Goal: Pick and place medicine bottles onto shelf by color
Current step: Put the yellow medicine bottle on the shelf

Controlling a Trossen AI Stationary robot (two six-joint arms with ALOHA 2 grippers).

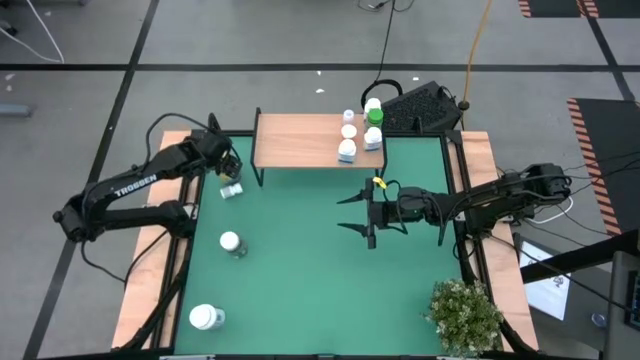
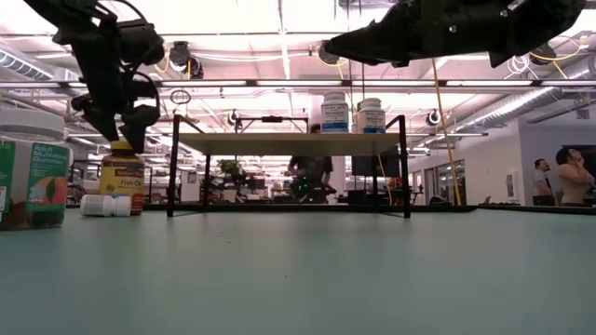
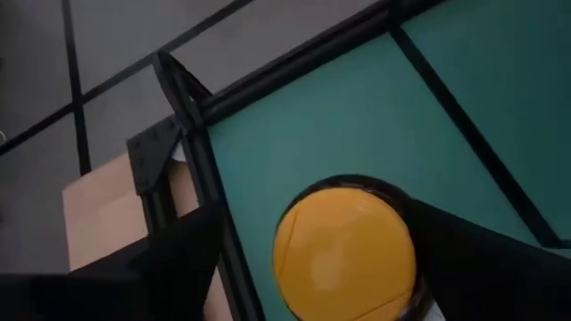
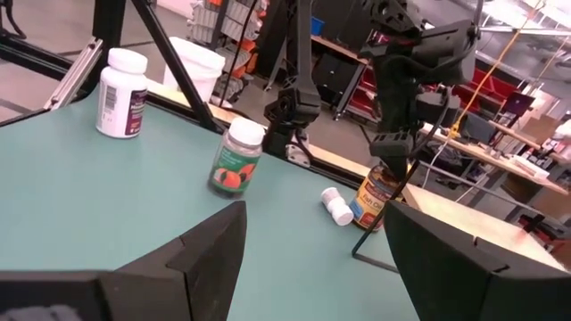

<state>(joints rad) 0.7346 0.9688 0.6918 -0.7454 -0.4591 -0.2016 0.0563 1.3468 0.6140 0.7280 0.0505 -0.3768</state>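
Note:
An amber bottle (image 2: pixel 121 177) with a yellow cap (image 3: pixel 343 254) stands upright on the green mat at the far left, beside the shelf's left leg. My left gripper (image 2: pixel 126 135) hangs open just above it, a finger on either side of the cap. A small white bottle (image 1: pixel 231 190) lies on its side next to it. A gummies bottle (image 1: pixel 232 242) and a white bottle (image 1: pixel 206 318) stand nearer. The wooden shelf (image 1: pixel 300 140) carries several white bottles and a green-capped one (image 1: pixel 375 117) at its right end. My right gripper (image 1: pixel 350 213) waits open and level at mid-table.
A potted plant (image 1: pixel 465 315) stands at the near right corner. A black object (image 1: pixel 420 108) lies behind the table. People (image 2: pixel 568 172) stand in the room beyond. Bare green mat stretches between the two grippers and under the shelf.

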